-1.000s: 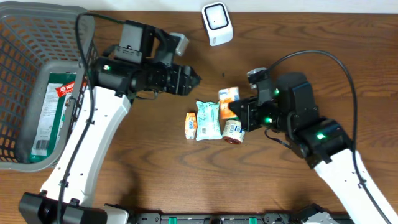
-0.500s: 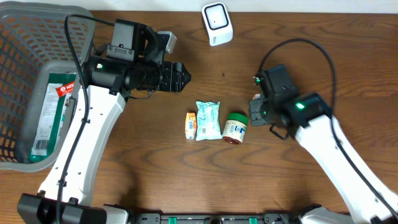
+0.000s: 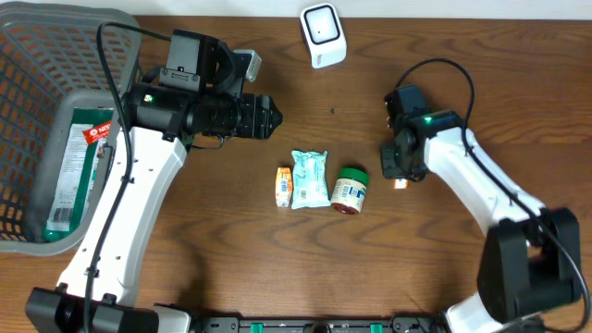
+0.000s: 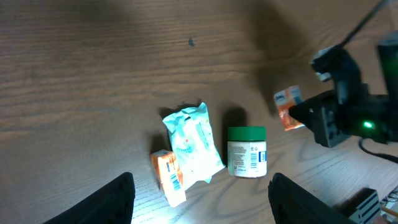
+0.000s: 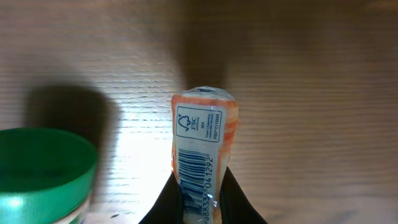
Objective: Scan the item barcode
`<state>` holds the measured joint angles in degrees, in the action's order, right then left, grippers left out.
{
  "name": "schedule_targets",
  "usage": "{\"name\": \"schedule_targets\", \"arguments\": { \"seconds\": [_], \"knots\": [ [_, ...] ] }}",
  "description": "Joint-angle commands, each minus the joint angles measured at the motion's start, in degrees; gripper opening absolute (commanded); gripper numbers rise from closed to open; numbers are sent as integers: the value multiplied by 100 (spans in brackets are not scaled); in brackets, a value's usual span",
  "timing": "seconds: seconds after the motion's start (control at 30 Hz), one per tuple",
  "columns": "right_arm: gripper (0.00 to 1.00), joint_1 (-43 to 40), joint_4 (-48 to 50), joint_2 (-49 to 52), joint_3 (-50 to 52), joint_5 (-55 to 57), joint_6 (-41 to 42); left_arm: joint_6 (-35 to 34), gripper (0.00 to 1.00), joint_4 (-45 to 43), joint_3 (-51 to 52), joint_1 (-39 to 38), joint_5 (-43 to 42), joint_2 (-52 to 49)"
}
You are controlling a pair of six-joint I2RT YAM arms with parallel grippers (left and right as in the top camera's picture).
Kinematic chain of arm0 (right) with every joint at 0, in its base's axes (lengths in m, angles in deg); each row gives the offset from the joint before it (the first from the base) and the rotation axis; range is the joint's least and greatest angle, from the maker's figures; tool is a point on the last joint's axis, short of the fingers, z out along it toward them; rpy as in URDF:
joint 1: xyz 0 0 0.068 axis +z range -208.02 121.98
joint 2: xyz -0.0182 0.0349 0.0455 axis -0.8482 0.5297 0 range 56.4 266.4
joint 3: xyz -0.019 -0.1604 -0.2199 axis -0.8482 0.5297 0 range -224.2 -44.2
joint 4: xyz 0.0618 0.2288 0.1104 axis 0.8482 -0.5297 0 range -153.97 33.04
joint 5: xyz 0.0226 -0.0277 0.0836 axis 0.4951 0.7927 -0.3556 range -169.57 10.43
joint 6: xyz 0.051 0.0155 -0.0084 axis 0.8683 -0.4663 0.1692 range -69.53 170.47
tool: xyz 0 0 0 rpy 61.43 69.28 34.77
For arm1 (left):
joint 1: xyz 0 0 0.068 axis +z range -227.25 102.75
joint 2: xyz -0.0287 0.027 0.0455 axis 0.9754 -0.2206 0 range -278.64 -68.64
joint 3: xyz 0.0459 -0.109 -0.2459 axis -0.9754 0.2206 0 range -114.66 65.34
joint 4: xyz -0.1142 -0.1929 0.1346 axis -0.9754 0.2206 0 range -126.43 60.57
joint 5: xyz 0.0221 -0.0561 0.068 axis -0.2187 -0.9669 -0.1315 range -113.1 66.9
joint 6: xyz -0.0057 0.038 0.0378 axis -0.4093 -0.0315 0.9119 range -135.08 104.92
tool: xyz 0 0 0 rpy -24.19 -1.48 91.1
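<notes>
The right gripper (image 3: 400, 168) is closed narrowly on a small orange-and-white carton (image 5: 199, 138), pinched at its lower end, between the middle and the right edge of the desk (image 3: 231, 268). The carton's printed barcode (image 5: 194, 167) faces the wrist camera. Whether the carton is clear of the surface cannot be told with certainty from overhead. The left gripper (image 3: 269, 116) stands wide apart and carries nothing, hanging above the left-centre of the desk. Assessment: the item is secured, and presentation to the white box-shaped scanner (image 3: 322, 35) at the far edge remains outstanding. The next move calls for lowering the carton to the desk and releasing it. A teal-and-white soft pouch (image 3: 310, 178), a green-lidded white jar (image 3: 350, 190) and a small orange box (image 3: 285, 185) lie at mid-desk. A grey plastic basket (image 3: 28, 55) occupies the left edge. The surface is dark wood-grain; little of the room shows.
</notes>
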<state>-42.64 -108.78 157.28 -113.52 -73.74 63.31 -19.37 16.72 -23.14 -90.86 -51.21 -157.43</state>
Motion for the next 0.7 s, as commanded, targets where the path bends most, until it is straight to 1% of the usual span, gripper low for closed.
{"name": "schedule_targets", "arguments": {
  "seconds": [0.0, 0.07, 0.1, 0.13, 0.23, 0.3, 0.4, 0.5, 0.6, 0.67],
  "knots": [
    [2, -81, 26, 284, -20, -461, -330, -7, 70, 17, 9, 4, 57, -33],
    [3, -81, 66, 400, -20, -466, -330, -7, 69, 17, 11, 4, 57, -33],
    [5, -81, 85, 431, -22, -481, -330, -7, 69, 17, 9, 4, 57, -33],
    [11, -76, 107, 442, -20, -485, -330, -7, 70, 17, 11, 4, 57, -33],
    [44, -70, 131, 446, -22, -485, -356, -4, 69, 20, 9, 4, 59, -33],
    [64, -72, 122, 446, -22, -485, -356, -7, 70, 20, 11, 4, 59, -33],
    [82, -72, 85, 433, -35, -485, -376, -4, 70, 17, 11, 4, 57, -33],
    [91, -83, -61, 409, -186, -474, -444, -7, 70, 20, 9, 4, 57, -33],
    [94, -111, -422, 326, -562, -457, -485, -7, 70, 17, 9, 7, 61, -33],
    [95, -157, -732, 267, -929, -459, -485, -13, 70, 17, 4, 7, 125, -31]
  ]
}}
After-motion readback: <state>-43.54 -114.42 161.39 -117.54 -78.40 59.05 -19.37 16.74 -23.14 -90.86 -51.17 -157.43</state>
